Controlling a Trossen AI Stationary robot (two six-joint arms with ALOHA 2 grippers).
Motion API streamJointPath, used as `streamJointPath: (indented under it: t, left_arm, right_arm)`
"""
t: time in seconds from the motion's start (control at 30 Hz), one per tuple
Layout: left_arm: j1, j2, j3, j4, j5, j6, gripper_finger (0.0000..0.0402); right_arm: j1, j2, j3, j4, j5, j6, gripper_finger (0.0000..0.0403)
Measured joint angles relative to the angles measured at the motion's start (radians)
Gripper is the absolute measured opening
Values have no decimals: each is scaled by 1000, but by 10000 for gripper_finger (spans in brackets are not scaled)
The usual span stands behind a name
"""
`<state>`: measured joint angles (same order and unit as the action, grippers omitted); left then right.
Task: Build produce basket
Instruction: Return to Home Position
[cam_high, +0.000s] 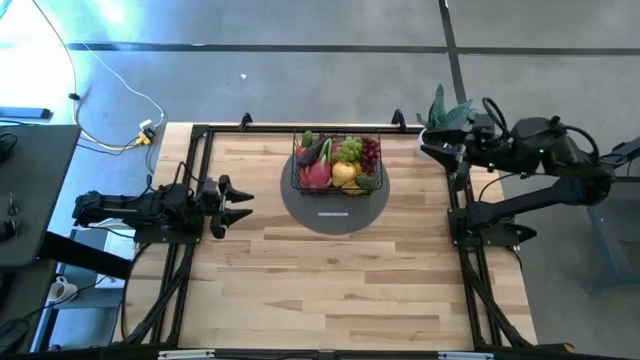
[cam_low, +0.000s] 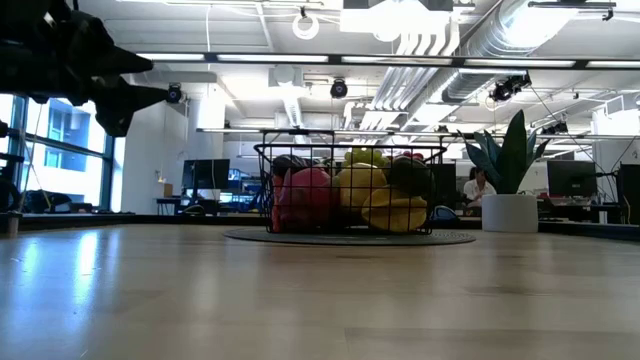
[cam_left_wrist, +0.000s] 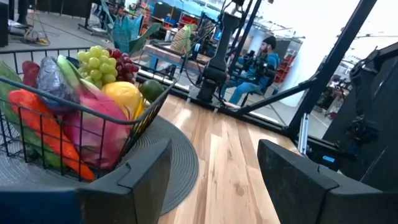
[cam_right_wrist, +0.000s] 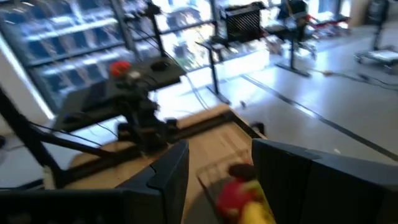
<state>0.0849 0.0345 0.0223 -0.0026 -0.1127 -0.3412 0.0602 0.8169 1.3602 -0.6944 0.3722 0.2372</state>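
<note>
Two grippers off to the bench (cam_high: 330, 285) sides, left gripper (cam_high: 244, 203) and right gripper (cam_high: 425, 144), fingers spread, nothing held. Job looks done: basket (cam_high: 295, 172) sits on disc (cam_high: 335, 214), packed with produce (cam_high: 341, 163), arms clear of it.

Wooden table (cam_high: 330, 290) carries a grey disc (cam_high: 300, 212) (round).
</note>
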Motion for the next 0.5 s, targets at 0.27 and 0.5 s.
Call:
streamJointPath:
  t: [0.27,0.5]
  left_arm:
    - [0,0,1,0,20,3,227]
    - [0,0,1,0,20,3,227]
  right_arm:
    - [21,-53,-63,-48,45,-27,158]
    - [21,-227,-361,144,-18,-10,158]
